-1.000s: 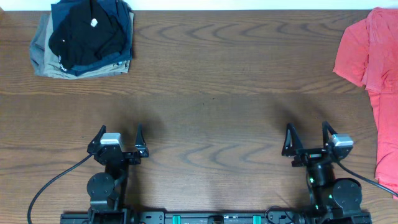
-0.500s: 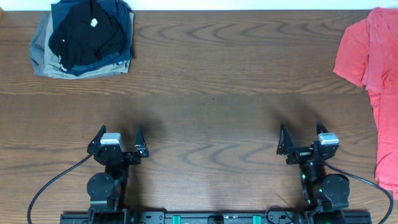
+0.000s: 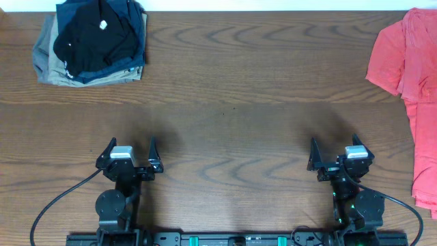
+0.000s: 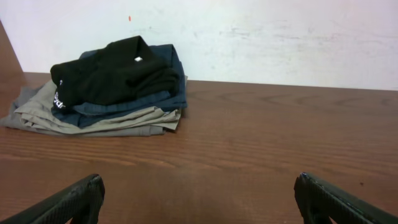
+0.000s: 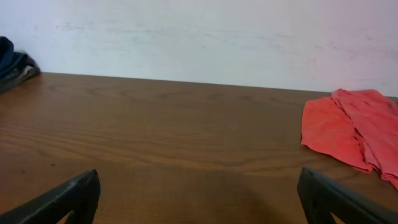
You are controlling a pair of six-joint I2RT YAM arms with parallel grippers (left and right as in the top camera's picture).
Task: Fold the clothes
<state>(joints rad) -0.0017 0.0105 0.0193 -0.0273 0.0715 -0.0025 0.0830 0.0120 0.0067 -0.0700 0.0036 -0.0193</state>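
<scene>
The wooden table (image 3: 232,89) fills the overhead view. A red shirt (image 3: 403,61) lies crumpled at its far right edge, running down that side. In the far left corner sits a stack of folded clothes, with a khaki piece (image 3: 46,65) at the bottom and a navy piece (image 3: 136,27) over it. The black shirt (image 3: 92,37) lies bunched on top, touching the navy piece, and a small white mark (image 3: 103,25) shows near its upper edge. At the near edge, the left gripper (image 3: 132,145) and the right gripper (image 3: 334,143) are well apart from each other and from all the clothes. Both have their jaws spread wide with nothing between them. In the left wrist view the fingers (image 4: 68,202) frame bare wood, with the stack beyond them to the left.
</scene>
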